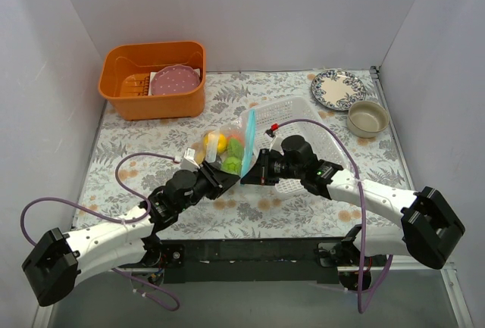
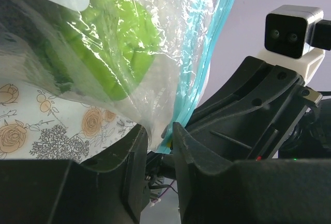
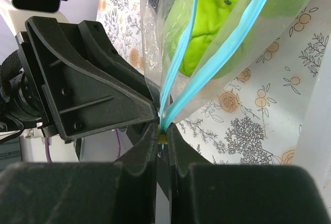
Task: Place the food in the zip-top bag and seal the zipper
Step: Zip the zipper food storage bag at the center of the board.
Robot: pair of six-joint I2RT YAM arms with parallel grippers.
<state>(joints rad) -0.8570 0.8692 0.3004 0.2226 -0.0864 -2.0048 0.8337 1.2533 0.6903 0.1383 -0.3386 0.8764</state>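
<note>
The main risk is in the thin teal-blue zipper (image 3: 227,43). In the right wrist view its two tracks meet only at the pinch and fork apart above it. If a gripper slides along the mouth with the tracks out of line, I judge the bag would be left unsealed.

The right gripper (image 3: 162,136) has its jaws pressed together on that near end of the strip. Just beside it, the left gripper (image 2: 158,149) is closing around the film of the clear, crinkly plastic zip-top bag (image 1: 227,146), its jaws nearly closed on the corner. The film is thin, glossy and slick, so it could slip free or bunch under a pull.

The bag lies about the middle of the floral-print counter (image 1: 144,139), with its mouth side just beside a white plastic mesh basket (image 1: 303,116). Smooth, rounded toy food (image 1: 231,163) in green, yellow and orange sits inside. A sharp tug might roll pieces out through the open mouth.
</note>
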